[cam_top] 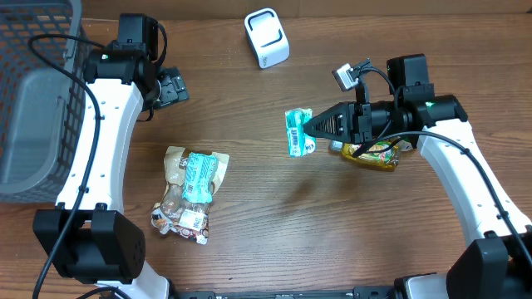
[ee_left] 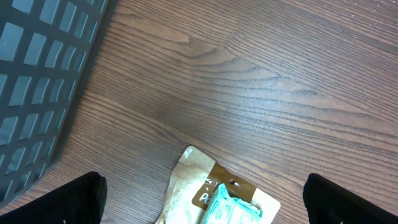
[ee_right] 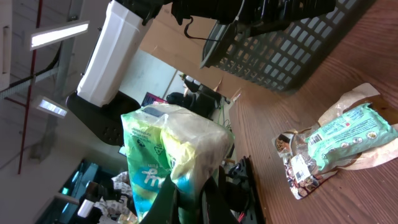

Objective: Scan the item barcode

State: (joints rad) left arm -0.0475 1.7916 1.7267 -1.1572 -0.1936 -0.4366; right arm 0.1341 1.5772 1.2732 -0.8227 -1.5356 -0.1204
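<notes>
My right gripper (cam_top: 310,126) is shut on a green and teal packet (cam_top: 297,133), holding it above the table near the middle. In the right wrist view the packet (ee_right: 166,149) sticks up from between the dark fingers (ee_right: 169,202). A white box-shaped scanner (cam_top: 267,37) stands at the back of the table, apart from the packet. My left gripper (cam_top: 172,87) hangs open at the back left with nothing in it. Its wrist view shows both fingertips (ee_left: 78,200) wide apart with the brown pouch and its teal packet between them on the table below.
A brown pouch (cam_top: 179,166) with a teal packet (cam_top: 199,176) on it and a snack bag (cam_top: 181,218) lie front left. A yellow packet (cam_top: 376,155) lies under my right arm. A grey basket (cam_top: 33,91) fills the left edge.
</notes>
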